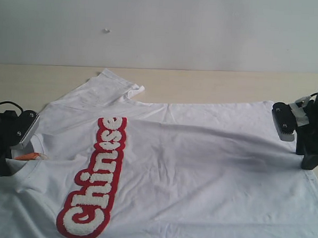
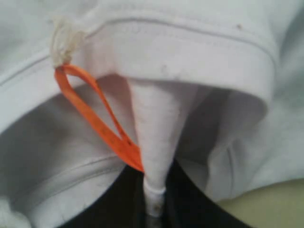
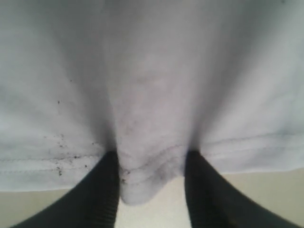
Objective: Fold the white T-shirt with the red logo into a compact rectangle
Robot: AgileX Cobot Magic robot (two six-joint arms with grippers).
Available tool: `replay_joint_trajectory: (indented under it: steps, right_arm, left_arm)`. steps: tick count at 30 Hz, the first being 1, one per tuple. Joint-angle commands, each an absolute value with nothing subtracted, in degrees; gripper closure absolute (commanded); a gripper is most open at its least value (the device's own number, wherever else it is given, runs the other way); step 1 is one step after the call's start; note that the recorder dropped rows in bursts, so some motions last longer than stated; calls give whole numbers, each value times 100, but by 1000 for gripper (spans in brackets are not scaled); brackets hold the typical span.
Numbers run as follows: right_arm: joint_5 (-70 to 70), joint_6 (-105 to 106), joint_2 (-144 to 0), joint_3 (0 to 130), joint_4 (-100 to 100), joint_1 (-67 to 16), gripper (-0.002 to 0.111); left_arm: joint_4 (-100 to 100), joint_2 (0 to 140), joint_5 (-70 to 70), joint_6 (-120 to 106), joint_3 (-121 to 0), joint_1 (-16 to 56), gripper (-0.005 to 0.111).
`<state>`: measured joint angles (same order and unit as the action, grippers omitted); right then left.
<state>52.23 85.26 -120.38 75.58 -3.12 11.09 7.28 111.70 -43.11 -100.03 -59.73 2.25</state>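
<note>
Lying flat, the white T-shirt (image 1: pixel 199 169) spans the table (image 1: pixel 214 82) lengthwise, collar (image 2: pixel 190 61) at the left, hem (image 3: pixel 247 152) at the right. The left gripper (image 2: pixel 154 209) is clamped on the collar by the orange tag (image 2: pixel 102 126). The right gripper (image 3: pixel 152 185) has its jaws partly apart astride bunched hem – firm hold or not, can't tell – probably both ends taken to fold end over end.

White tee (image 1: pixel 199 169) w/ red logo (image 1: pixel 93 181) on chest: fuzzy white letters read "Chinese", running along the patch.
</note>
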Motion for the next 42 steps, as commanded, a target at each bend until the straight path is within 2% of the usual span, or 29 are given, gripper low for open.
replay_joint_trajectory:
  steps: [1,3,42]
  right_arm:
    - [5268,8514,-12099,7569,-294,1133,99]
    - [5268,8374,-12099,7569,-294,1133,108]
    - [4668,7934,-12099,7569,-56,1133,108]
  left_arm:
    - [659,11334,-4315,-10028,-5854,225,107]
    - [659,11334,-4315,-10028,-5854,225,107]
    - [659,11334,-4315,-10028,-5854,225,107]
